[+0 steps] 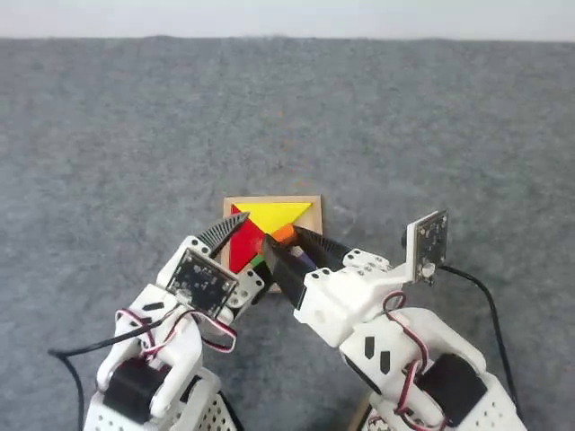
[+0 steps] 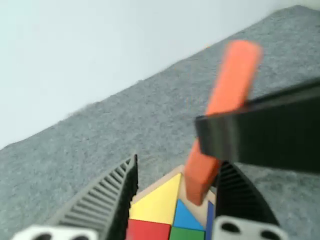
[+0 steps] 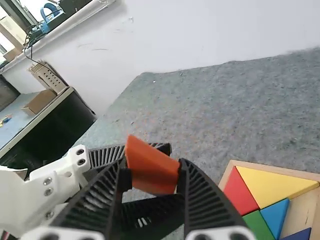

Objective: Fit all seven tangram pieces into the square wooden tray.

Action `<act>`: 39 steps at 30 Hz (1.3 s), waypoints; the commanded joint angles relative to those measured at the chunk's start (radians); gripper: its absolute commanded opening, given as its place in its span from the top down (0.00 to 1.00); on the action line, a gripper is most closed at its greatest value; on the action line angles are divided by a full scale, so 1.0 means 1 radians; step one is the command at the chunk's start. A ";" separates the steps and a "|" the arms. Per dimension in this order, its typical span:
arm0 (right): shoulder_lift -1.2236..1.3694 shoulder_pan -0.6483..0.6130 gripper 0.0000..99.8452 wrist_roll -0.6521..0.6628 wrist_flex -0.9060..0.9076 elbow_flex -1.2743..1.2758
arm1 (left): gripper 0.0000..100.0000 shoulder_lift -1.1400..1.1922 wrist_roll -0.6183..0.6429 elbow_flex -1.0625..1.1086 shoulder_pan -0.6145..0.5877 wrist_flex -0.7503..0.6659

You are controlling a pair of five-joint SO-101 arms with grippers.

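orange piece: up in the air over the tray, tilted on end, low corner dipping toward the wood. Can't tell if it touches, but it's definitely not lying flat.
right gripper: clamped on the orange piece, one finger on each side of it.
tray: the yellow triangle is along its far side with the red triangle next to it. The green piece, light blue piece and dark blue piece are on the side nearer the arms.
bare patch: open wood inside the tray beside the blue ones. My guess is that's where orange goes.
left gripper: jaws spread wide with nothing in them, hanging well above the tray's near side.
progress: I count five seated and a sixth in hand. I can't spot the seventh, it might be hidden under the arms.
left to do: lay orange flat in the gap, then sort out whatever's missing.
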 commanded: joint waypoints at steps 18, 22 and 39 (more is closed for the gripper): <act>-0.016 -0.010 0.99 0.087 0.012 0.009 | 0.77 0.015 -0.060 0.074 -0.141 -0.124; -0.013 -0.010 0.99 0.101 0.010 0.015 | 0.77 0.015 -0.060 0.074 -0.138 -0.121; 0.183 0.216 0.99 0.244 -0.369 0.269 | 0.77 0.015 -0.143 0.012 -0.443 0.219</act>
